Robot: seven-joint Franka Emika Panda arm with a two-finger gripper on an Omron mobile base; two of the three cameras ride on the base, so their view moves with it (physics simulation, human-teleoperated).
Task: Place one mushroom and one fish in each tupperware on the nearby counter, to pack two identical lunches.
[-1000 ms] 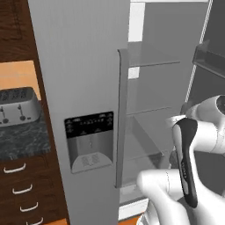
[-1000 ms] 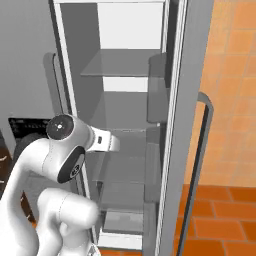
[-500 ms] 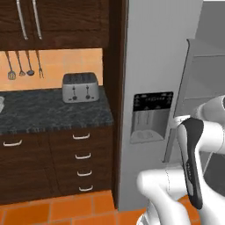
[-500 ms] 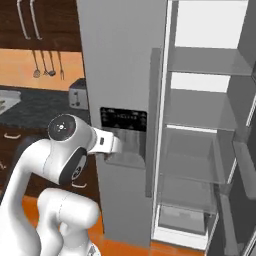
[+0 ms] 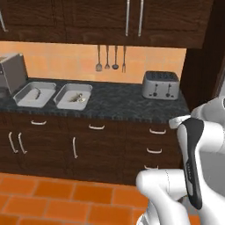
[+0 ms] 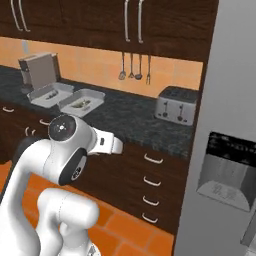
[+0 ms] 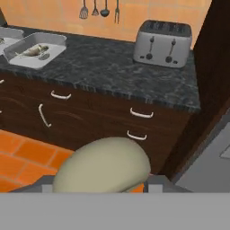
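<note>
- Mushroom [image 7: 104,165]: pale beige, rounded cap at the bottom centre of the hand view, sitting between the two dark finger tips of the gripper [image 7: 101,182]. The jaws stand part-way apart and look closed on it.
- Handling, as a judgement: light, somewhat soft and smooth-domed, so it could bruise or slip. A moderate hold across the widest part of the cap seems best.
- Tupperware, nearer tray [image 5: 74,96]: left of centre in the left base view, on the counter [image 5: 127,103]. It holds a fish and a mushroom.
- Tupperware, farther tray [image 5: 35,94]: just beside the first, toward the left edge. It holds a small dark item, unclear.
- Toaster [image 5: 161,85]: silver, right of centre on the same counter, well apart from both trays.
- Utensils [image 5: 110,58]: hanging on the orange wall, upper centre.
</note>
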